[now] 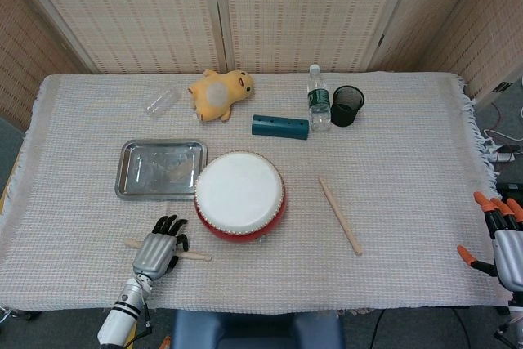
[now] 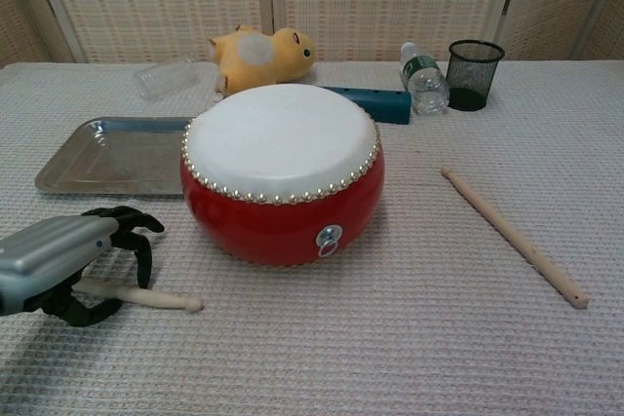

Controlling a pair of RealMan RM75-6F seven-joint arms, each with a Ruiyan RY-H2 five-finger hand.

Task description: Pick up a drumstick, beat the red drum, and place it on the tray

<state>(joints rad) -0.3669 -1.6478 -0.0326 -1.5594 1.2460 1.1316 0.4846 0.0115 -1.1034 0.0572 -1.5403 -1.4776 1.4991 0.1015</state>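
Head view first: I've got my left robot hand (image 1: 161, 244) down on the tabletop (image 1: 409, 145) in front of the red drum (image 1: 240, 195), fingers draped over the near drumstick (image 1: 194, 256). Chest view shows it closer, the dark fingers (image 2: 127, 231) arching down around the stick, which lies flat on the woven cloth with its tip poking out toward the drum's base. Is the stick actually gripped? I cannot tell; the fingers curl around it, but it looks to be resting on the cloth, not lifted. I'd call this the very start of the pick-up.

My right robot hand (image 1: 500, 234) sits at the far right edge of the head view, off past the cloth, orange-tipped fingers spread apart and holding nothing.

A second drumstick (image 1: 339, 215) lies well apart to the right of the drum, untouched. The metal tray (image 1: 131, 169) sits just left of the drum and behind my left robot hand, with no stick in it.

So where are we? By my reading nothing is done yet: no lift, no beat on the white drumhead, no placement. Left to do: close firmly on the stick, raise it, strike the drum, then carry it a short way back to the tray.

Along the back: a yellow plush toy (image 1: 221, 93), a clear plastic cup (image 1: 161, 101) on its side, a teal box (image 1: 280, 127), a water bottle (image 1: 319, 98) and a black mesh cup (image 1: 347, 105).
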